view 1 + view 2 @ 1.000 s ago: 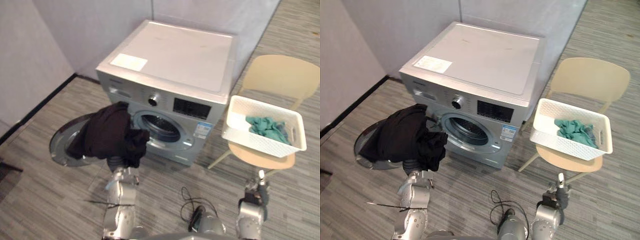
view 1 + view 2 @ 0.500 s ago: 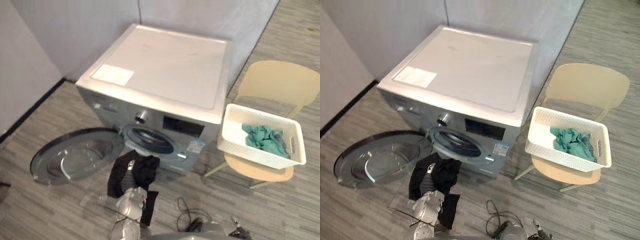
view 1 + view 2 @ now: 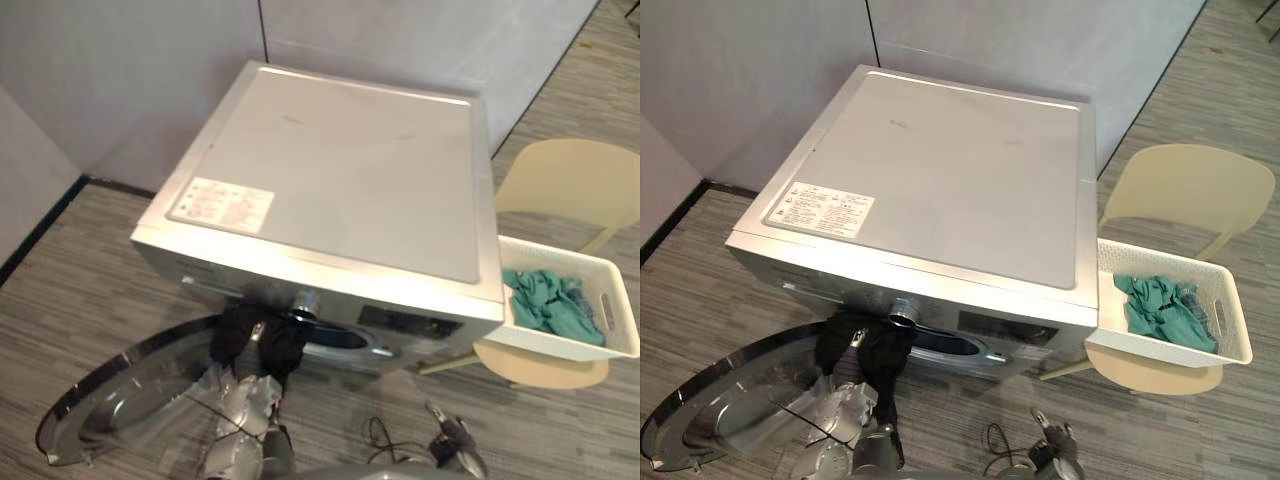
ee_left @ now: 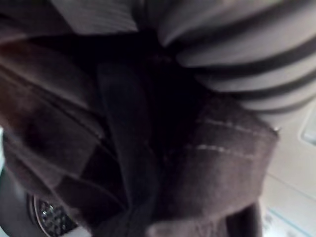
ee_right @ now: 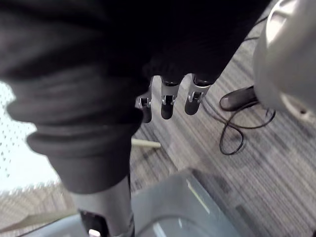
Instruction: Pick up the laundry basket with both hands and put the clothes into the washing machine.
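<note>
A dark garment (image 3: 250,342) hangs bunched at the front of the silver washing machine (image 3: 330,190), just left of its round drum opening (image 3: 345,340). My left hand (image 3: 256,332) is shut on the garment, wrapped in its folds; dark cloth (image 4: 148,163) lies right against the wrist cover. The white laundry basket (image 3: 622,312) sits on a beige chair (image 3: 570,185) to the machine's right, with teal clothes (image 3: 552,305) inside. My right hand (image 5: 168,98) hangs low near the floor, fingers straight, holding nothing.
The machine's round door (image 3: 120,410) is swung wide open at the lower left, close to the floor. Grey partition walls (image 3: 150,70) stand behind and left of the machine. Striped grey floor (image 3: 560,430) lies open in front of the chair.
The camera has closed in over the machine. My left hand has brought the dark garment down to the drum opening. The right hand stays low.
</note>
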`<state>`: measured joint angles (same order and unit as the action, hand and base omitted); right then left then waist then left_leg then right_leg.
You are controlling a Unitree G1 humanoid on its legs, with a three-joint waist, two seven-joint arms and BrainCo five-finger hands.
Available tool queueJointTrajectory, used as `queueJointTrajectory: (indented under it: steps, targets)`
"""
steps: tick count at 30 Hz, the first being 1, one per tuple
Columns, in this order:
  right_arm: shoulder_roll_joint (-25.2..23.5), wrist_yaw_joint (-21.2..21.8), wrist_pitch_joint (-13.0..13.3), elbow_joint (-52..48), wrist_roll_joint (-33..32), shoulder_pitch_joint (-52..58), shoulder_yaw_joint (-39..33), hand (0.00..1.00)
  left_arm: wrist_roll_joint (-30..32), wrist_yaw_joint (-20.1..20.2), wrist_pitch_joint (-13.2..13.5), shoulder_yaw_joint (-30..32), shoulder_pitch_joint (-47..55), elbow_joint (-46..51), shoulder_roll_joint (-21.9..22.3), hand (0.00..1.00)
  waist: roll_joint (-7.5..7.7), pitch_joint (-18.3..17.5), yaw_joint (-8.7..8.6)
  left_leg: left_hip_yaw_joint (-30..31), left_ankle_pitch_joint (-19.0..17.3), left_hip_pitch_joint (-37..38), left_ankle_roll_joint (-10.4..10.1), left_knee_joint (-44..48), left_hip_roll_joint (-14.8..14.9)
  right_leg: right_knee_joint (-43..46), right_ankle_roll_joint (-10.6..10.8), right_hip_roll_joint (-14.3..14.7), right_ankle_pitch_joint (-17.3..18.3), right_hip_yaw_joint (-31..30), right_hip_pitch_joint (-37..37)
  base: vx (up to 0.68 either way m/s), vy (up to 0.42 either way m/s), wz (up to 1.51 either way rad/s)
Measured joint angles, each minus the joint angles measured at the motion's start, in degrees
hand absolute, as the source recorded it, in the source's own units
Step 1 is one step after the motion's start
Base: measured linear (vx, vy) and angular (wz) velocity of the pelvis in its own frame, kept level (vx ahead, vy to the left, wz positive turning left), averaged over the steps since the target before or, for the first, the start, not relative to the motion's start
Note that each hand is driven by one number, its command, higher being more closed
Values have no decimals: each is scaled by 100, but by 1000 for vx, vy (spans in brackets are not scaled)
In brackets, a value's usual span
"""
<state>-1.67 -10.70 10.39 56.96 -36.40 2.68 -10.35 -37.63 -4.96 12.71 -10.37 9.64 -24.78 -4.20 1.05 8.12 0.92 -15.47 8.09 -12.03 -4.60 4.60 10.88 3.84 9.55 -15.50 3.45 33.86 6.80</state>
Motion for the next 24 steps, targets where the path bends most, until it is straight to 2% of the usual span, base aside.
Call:
queueJointTrajectory:
  steps: [2,3,6,9,12,18,22,24]
  targets:
    - [-9,41,3,8,-2,-92,0,0,4,56,-2,-212,24,-193,-91,100,5,-8,9,-142,36,237,43,-249,-155,28,-13,-144,-11,-181,26,47,99,-15]
    - [-19,87,0,19,-26,-134,0,0,12,133,-14,-396,31,-356,-130,100,-93,23,10,-216,178,432,37,-584,-232,3,-13,-180,-11,-215,22,3,34,-19]
    - [31,94,-52,34,-207,-124,-11,0,17,233,-106,-699,20,-587,-108,100,-216,24,-20,-240,389,628,18,-1024,-294,-32,23,-179,14,-240,8,-20,-4,-11]
    - [69,103,-86,71,-234,-105,11,0,64,371,-118,-941,-25,-736,-47,100,-187,39,-18,-239,387,640,17,-1047,-294,-32,23,-183,53,-241,20,0,0,0]
    - [64,105,-99,71,-237,-123,191,0,215,475,-129,-1048,-135,-972,-51,100,-100,87,-22,-228,385,640,14,-1056,-295,-17,127,-195,123,-240,20,0,0,0]
    - [14,107,-201,133,-232,-298,467,0,236,485,-131,-1199,-240,-1194,-59,100,-80,92,-18,-135,371,555,-2,-1020,-300,-45,130,-160,127,-111,45,27,-21,7]
    - [-1,119,-210,322,-212,-491,691,0,229,451,-132,-1195,-341,-1073,-67,100,94,199,8,294,429,464,-46,-1004,-239,447,-26,-114,357,215,81,30,-58,56]
    - [-47,119,-200,418,-168,-680,710,0,226,400,-128,-1169,-497,-739,-240,100,299,374,23,777,437,-33,-52,-561,-125,762,-118,11,536,488,9,-40,-70,86]
